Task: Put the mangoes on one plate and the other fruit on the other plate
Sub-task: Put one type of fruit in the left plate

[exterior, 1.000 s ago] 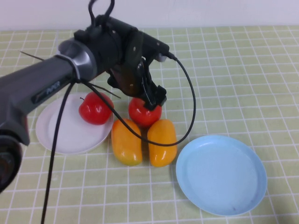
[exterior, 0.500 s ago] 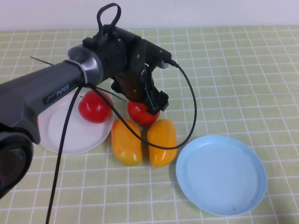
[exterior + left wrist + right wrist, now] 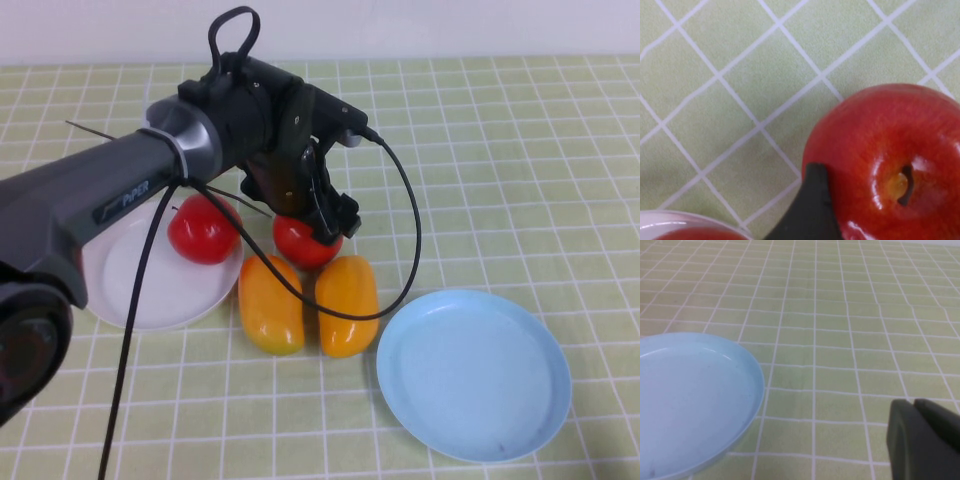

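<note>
One red apple rests on the white plate. The second red apple sits on the table just past the two mangoes, which lie side by side. My left gripper has come down over this second apple and is shut on it. In the left wrist view one dark finger presses the apple's side and the other finger is out of view. The light blue plate is empty. My right gripper is shut and empty, beside the blue plate.
A green checked cloth covers the table. The left arm's black cable loops out over the cloth to the right of the apple and mangoes. The white plate's rim shows beside the held apple.
The left gripper dropped lower onto the loose apple a second ago and has stayed nearly still for the last half second. The fruit and plates have not moved.
</note>
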